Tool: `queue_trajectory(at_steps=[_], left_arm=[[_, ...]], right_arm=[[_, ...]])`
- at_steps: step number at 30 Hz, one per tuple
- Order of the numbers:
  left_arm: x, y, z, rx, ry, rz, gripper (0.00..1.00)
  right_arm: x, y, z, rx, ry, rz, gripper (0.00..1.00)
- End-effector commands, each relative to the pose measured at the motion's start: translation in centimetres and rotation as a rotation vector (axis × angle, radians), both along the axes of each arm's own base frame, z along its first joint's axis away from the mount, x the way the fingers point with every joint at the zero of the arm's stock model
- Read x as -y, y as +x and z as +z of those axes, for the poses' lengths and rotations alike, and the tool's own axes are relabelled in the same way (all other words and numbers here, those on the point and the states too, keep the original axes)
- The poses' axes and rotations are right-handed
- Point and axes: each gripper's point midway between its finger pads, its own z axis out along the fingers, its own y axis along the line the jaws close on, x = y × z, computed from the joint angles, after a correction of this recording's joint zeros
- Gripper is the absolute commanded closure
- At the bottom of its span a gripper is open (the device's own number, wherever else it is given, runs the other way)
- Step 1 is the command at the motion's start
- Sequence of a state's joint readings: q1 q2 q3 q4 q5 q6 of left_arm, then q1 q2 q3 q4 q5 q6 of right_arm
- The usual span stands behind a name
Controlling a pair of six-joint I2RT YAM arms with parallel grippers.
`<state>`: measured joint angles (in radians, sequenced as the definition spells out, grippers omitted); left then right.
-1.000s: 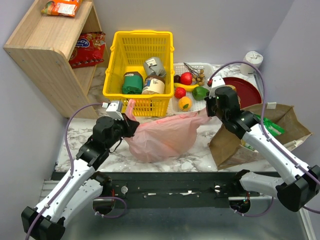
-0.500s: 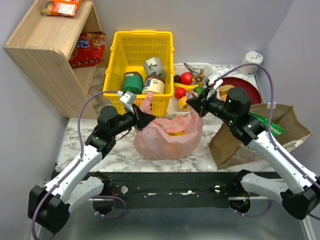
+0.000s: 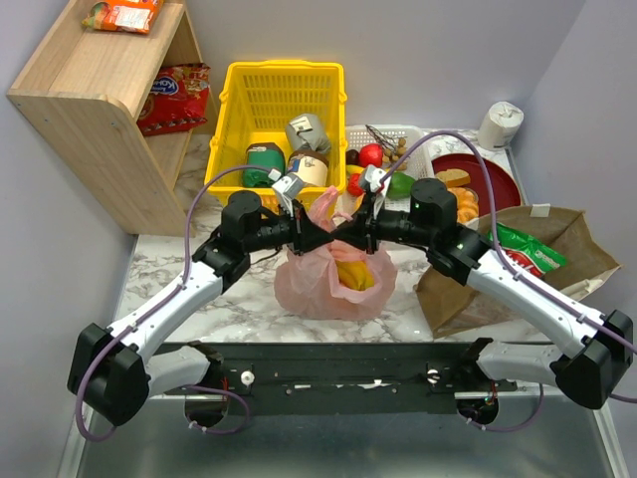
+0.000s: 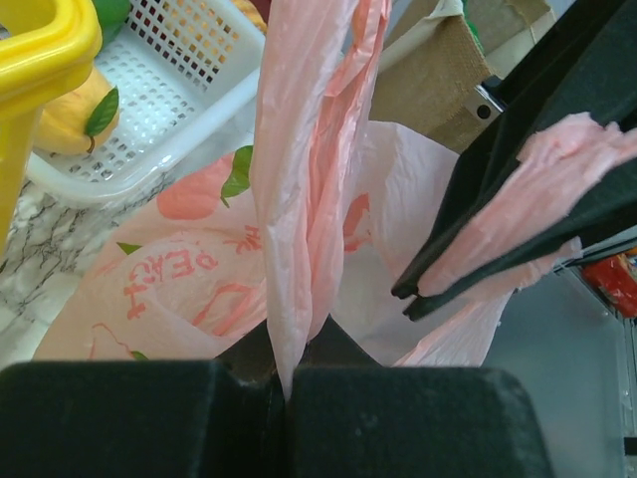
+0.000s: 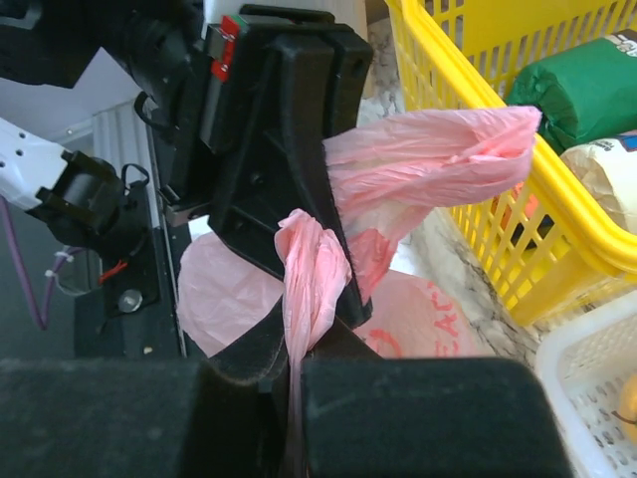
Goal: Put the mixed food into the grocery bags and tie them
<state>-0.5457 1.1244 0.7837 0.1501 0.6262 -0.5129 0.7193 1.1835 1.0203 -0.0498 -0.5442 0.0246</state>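
My left hand (image 3: 315,237) and right hand (image 3: 353,235) are each clenched on one handle (image 4: 304,169) of the pink bag (image 3: 317,291), standing on the table (image 3: 239,311) between them with bananas (image 3: 350,276) inside; I judge crossing the handles needs even, gentle tension.

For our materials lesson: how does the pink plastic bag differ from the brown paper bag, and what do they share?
The pink plastic bag is thin and translucent, something yellow showing inside; the brown paper bag is stiff and opaque. The left gripper and right gripper pinch the pink bag's handles; nothing grips the paper bag. Both have contents: a green packet shows in the paper bag.
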Motion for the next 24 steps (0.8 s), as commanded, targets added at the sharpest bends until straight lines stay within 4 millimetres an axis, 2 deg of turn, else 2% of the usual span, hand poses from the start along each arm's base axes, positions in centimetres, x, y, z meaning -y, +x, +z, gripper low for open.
queue_trajectory(at_steps=[1,5,6,7,8,13,17,19,21,23,24], left_arm=[[0.4,-0.8,0.3,0.006,0.029,-0.073,1.0],[1.2,-1.7,0.5,-0.007,0.046,-0.167,1.0],[1.4,-1.9,0.7,0.003,0.049,-0.193,1.0],[1.4,-2.5,0.0,-0.035,0.074,-0.216,1.0],[1.9,-2.9,0.1,-0.021,0.082,-0.258,1.0],[2.6,-4.1,-0.6,-0.017,0.146,-0.34,1.0],[3.0,-5.2,-0.6,-0.006,0.116,-0.41,1.0],[3.2,-4.9,0.1,0.011,0.079,-0.392,0.91],[3.2,-5.1,-0.1,0.004,0.059,-0.381,0.85],[3.5,-5.0,0.4,0.0,0.021,-0.373,0.7],[3.6,-5.0,0.5,0.001,0.012,-0.367,0.69]], right_arm=[[0.0,-0.9,1.4,0.041,0.041,0.031,0.87],[0.6,-1.2,1.3,0.03,0.014,0.021,0.86],[0.5,-1.0,2.0,0.06,0.009,0.026,0.85],[0.4,-0.9,1.7,0.053,-0.004,0.035,0.85],[0.4,-1.0,1.3,0.042,-0.023,0.039,0.84],[0.3,-0.6,1.8,0.048,-0.032,0.032,0.83],[0.5,0.3,1.8,0.021,-0.029,-0.031,0.82],[0.6,0.4,1.6,-0.009,-0.023,-0.058,0.8],[0.7,0.6,1.5,-0.019,-0.018,-0.072,0.78],[0.7,0.9,1.4,-0.044,-0.007,-0.099,0.77],[0.7,0.9,1.2,-0.054,-0.005,-0.104,0.77]])
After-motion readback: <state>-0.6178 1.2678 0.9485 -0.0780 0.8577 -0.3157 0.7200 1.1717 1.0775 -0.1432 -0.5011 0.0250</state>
